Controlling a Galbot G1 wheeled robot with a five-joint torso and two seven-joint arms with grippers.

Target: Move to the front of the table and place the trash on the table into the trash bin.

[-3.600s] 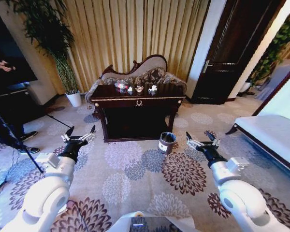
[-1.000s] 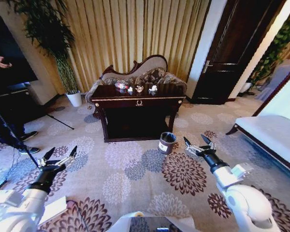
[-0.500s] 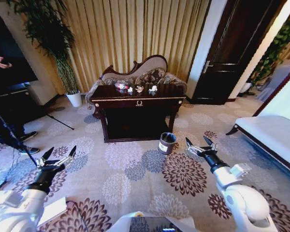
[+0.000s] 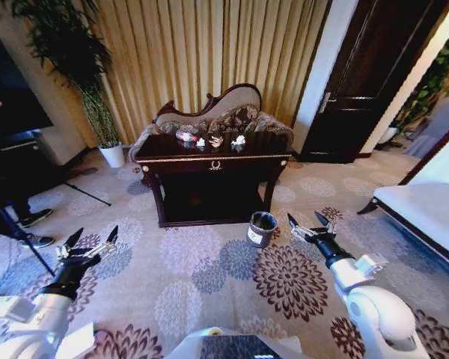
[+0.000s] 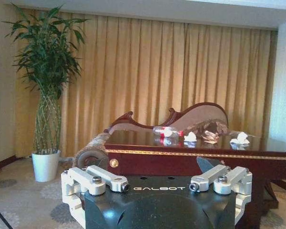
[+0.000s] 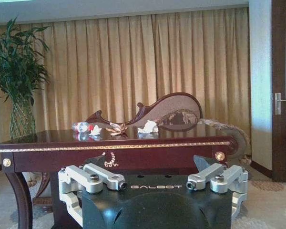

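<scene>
The dark glossy table (image 4: 213, 160) with gold trim stands ahead, in front of the curtains. On its top lies the trash: a clear bottle with a red label (image 4: 185, 135) and white paper scraps (image 4: 239, 140). The round grey trash bin (image 4: 262, 229) stands on the carpet by the table's front right leg. My left gripper (image 4: 90, 241) hangs open low on the left, far from the table. My right gripper (image 4: 307, 223) is open just right of the bin. The wrist views show the bottle (image 5: 167, 131) (image 6: 82, 127) and scraps (image 5: 240, 138) (image 6: 148, 127) on the tabletop.
A carved sofa (image 4: 232, 112) sits behind the table. A tall plant in a white pot (image 4: 114, 155) stands at the left, with a tripod leg (image 4: 90, 194) and a person's feet (image 4: 30, 218) near it. A dark door (image 4: 367, 75) and a white bench (image 4: 423, 206) are to the right.
The whole picture has shifted and the table looks slightly nearer, so the camera has moved. Since the earliest frame my left arm has dropped lower and outward. Both grippers stay open.
</scene>
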